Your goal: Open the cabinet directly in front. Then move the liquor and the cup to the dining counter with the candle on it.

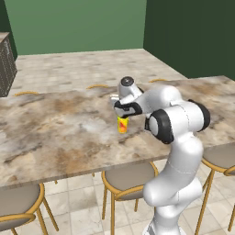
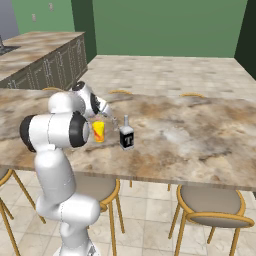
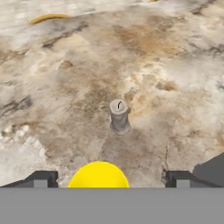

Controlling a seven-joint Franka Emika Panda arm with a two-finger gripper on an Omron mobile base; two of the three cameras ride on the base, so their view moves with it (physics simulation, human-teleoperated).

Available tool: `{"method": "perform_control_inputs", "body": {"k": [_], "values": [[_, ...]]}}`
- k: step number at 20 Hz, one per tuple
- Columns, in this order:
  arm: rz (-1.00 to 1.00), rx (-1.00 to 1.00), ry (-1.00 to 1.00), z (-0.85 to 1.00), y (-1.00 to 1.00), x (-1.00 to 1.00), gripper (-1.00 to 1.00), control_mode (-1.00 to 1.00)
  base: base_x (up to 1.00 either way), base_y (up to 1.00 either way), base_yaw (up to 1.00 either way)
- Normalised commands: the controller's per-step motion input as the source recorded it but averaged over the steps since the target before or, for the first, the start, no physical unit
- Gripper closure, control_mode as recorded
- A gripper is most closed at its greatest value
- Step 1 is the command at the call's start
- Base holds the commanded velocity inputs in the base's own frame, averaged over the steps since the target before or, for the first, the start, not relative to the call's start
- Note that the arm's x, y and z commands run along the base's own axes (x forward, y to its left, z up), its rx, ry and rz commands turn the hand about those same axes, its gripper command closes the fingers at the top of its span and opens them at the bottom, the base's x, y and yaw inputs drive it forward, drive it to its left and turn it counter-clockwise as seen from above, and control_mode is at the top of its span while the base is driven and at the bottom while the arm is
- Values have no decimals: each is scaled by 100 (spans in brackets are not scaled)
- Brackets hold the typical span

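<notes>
Jaws stand wide on the gripper (image 3: 107,180), one dark fingertip (image 3: 42,178) at either side of the cup (image 3: 99,175) and neither visibly touching it. The yellow cup (image 1: 122,124) stands upright on the marble dining surface (image 1: 55,128), directly under the hand. In the hand view its round yellow top sits at 6 o'clock, between the tips, and the small grey candle (image 3: 119,116) stands upright on the marble past it, toward 12 o'clock, well apart from the cup. In the right base view the cup (image 2: 99,131) shows its red-orange mark, and the liquor (image 2: 126,134), a pale grey bottle with a black label, stands upright at the cup's 3 o'clock, near but clear of it. Both sit toward the near side of the surface (image 2: 190,145). Round grey-seated stools with orange frames (image 2: 211,202) are drawn up along the near edge, and more orange rims show at the far edge. Green walls close off the room behind.
</notes>
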Motion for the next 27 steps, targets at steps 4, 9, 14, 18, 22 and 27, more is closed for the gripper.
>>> {"method": "perform_control_inputs", "body": {"k": [4,9,14,18,22,27], "values": [[-1,0,0,100,-5,-67,-100,-100,0,0,0],[0,0,-1,49,-47,-100,-100,-100,0,0,0],[1,0,-6,22,-56,-100,-100,-100,0,0,0],[0,0,-21,3,-57,-100,-100,-100,0,0,0],[0,0,-39,-5,-59,-100,-100,-100,0,0,0],[5,-6,-32,-29,-56,-100,-100,-100,0,0,0]]}}
